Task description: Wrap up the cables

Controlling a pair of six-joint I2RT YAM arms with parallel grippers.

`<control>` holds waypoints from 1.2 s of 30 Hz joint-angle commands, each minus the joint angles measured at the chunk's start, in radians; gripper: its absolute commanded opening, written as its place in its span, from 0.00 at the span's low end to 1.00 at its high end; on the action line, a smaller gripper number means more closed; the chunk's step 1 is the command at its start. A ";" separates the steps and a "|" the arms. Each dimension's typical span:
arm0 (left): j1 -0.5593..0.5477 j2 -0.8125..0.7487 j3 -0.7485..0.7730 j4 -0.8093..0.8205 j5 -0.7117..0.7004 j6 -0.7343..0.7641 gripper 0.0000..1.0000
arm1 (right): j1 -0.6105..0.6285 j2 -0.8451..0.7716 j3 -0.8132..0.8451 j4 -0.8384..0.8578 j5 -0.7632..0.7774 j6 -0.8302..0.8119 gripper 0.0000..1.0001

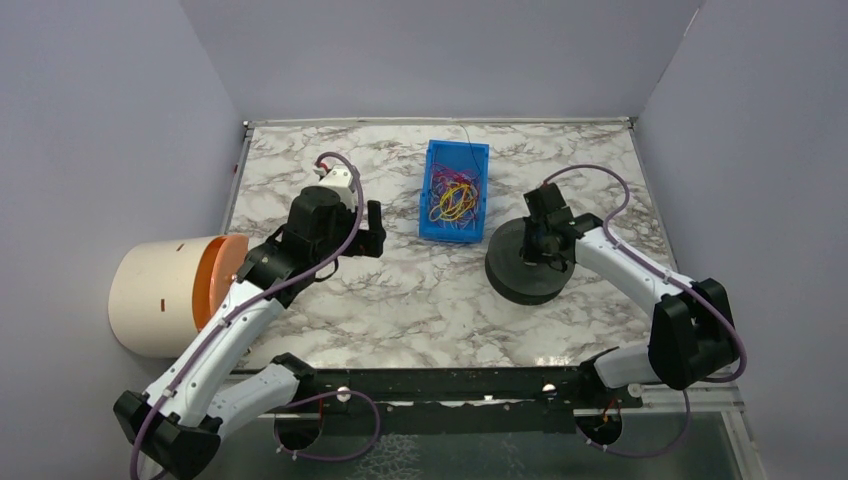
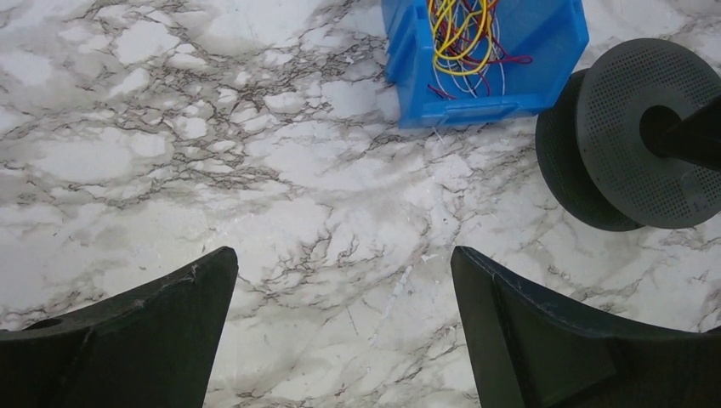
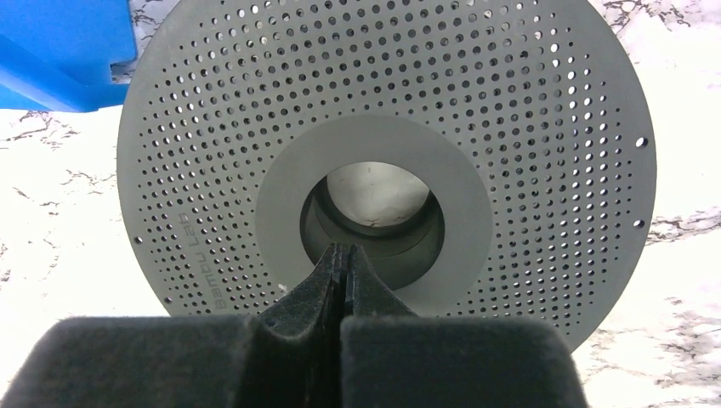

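The cables [image 1: 455, 200] lie in a loose tangle inside the blue bin [image 1: 430, 200], which sits toward 12 o'clock on the tabletop [image 1: 420, 290]. They are yellow, red, orange and purple strands, hair-thin, heaped on one another, with one end trailing over the bin's far wall.

They look very light and limp, with just enough spring to hold their loops, so lifting one strand will probably drag others with it. Such thin wire could also slip out of a loose pinch. A firm pinch on a raised yellow loop at the top of the heap, or on a free end at the far wall, looks like the best place to take hold.

The left gripper [image 2: 344, 263] hovers over bare marble at the bin's 9 o'clock, spread wide and carrying nothing. The right gripper [image 3: 344, 255] is clenched, its tips pressed together and poking into the centre hole of the dark perforated spool [image 1: 515, 270], which stands at the bin's 4 o'clock. No cable is on the spool yet.
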 commanded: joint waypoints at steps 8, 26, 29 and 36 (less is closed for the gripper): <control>-0.003 -0.127 -0.087 0.082 -0.009 -0.022 0.99 | -0.002 -0.015 -0.092 0.124 -0.183 -0.068 0.01; -0.002 -0.181 -0.153 0.096 -0.097 -0.005 0.99 | 0.240 -0.044 -0.130 0.112 -0.261 0.021 0.01; -0.003 -0.199 -0.161 0.097 -0.123 -0.030 0.99 | 0.290 -0.016 -0.105 0.124 -0.267 0.046 0.01; -0.003 -0.199 -0.111 0.081 -0.101 -0.034 0.99 | 0.427 0.097 0.016 0.117 -0.220 0.113 0.01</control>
